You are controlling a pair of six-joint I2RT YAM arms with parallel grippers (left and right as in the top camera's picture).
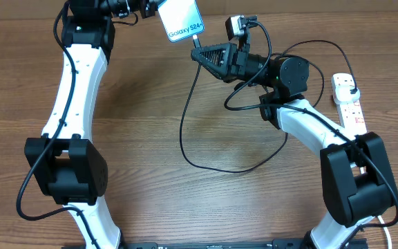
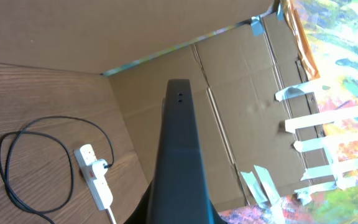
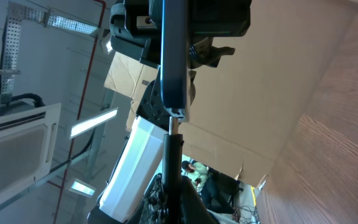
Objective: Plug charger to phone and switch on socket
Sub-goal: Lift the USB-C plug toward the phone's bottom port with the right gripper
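Note:
The phone [image 1: 184,19], screen lit light blue, is held up at the far middle of the table by my left gripper [image 1: 150,8], which is shut on it. In the left wrist view the phone [image 2: 179,143] shows edge-on as a dark slab. My right gripper [image 1: 204,54] is shut on the charger's connector end, just below the phone's lower edge. In the right wrist view the connector tip [image 3: 174,127] meets the phone's bottom edge [image 3: 173,62]. The thin black charger cable [image 1: 184,135] loops over the table to its plug [image 1: 352,90] in the white socket [image 1: 349,104] at the right.
A cardboard wall [image 2: 241,106] stands behind the table's far edge. The socket's white cord [image 1: 382,223] leaves the table at the front right. The cable's loop [image 1: 240,166] lies on the wood between the two arms.

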